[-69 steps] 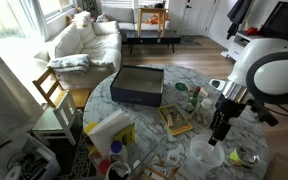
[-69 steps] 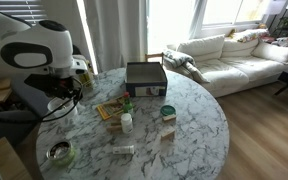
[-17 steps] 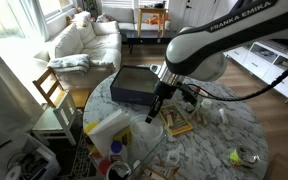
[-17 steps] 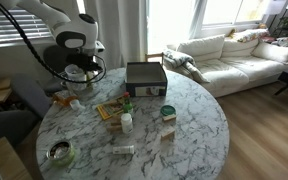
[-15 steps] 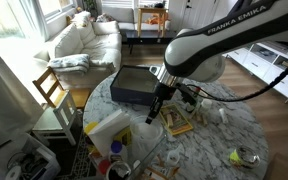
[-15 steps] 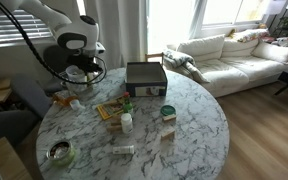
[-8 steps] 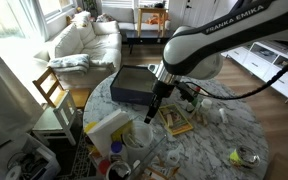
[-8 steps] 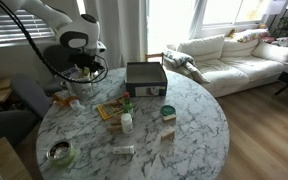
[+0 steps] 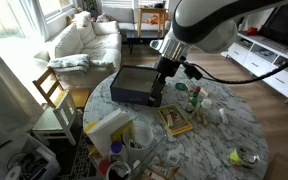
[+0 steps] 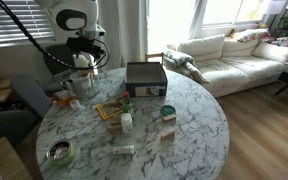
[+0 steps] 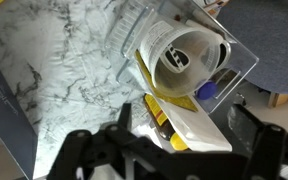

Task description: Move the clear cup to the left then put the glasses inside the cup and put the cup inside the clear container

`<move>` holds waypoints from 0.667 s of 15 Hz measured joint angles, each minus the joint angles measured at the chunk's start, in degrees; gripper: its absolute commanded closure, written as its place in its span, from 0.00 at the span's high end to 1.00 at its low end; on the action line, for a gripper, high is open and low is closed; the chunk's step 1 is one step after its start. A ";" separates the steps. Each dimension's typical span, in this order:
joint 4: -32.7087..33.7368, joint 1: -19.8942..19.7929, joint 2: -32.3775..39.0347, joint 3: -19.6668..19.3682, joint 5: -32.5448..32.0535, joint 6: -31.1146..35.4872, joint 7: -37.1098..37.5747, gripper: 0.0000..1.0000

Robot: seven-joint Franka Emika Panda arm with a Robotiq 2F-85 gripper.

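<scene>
- The gripper (image 11: 179, 150) is wide open and holds nothing. In the wrist view its 2 fingers (image 11: 96, 150) stand well apart at the bottom edge, with only the table top and clutter showing between them.
- In an exterior view the gripper (image 9: 158, 90) hangs to the side of the dark box (image 9: 136, 85), clear of everything below it.
- The clear cup (image 11: 189, 60) sits at the edge of the marble table (image 11: 64, 70). It appears to be inside the clear container (image 11: 246, 62), whose see-through walls frame it in the wrist view.
- A dark shape lies inside the cup. It may be the glasses, but it is too small to be sure.
- In both exterior views the cup (image 9: 141, 133) (image 10: 81, 85) is close to the table edge, and the container is hard to make out around it.
- Judged from this, the placing looks done or nearly done.
- Risk 1: the cup may be leaning on a container wall instead of resting on its floor, so a small knock could tip it and spill what is inside.
- Risk 2: the container is light and near the table edge, so a low sweep of the open fingers could push it off.
- Risk 3: a white and yellow packet (image 11: 189, 128) lies just beside the container, and a careless descent could catch it.
</scene>
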 measured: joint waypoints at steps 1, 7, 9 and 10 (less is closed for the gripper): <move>0.20 -0.21 -1.22 -0.04 -0.01 -1.20 -0.41 1.00; 0.37 -1.05 -8.76 -1.51 -0.56 -10.23 -7.22 1.00; 0.29 -1.06 -9.95 -1.77 -0.56 -11.02 -7.79 1.00; 0.24 -1.05 -10.02 -1.77 -0.56 -11.03 -7.89 1.00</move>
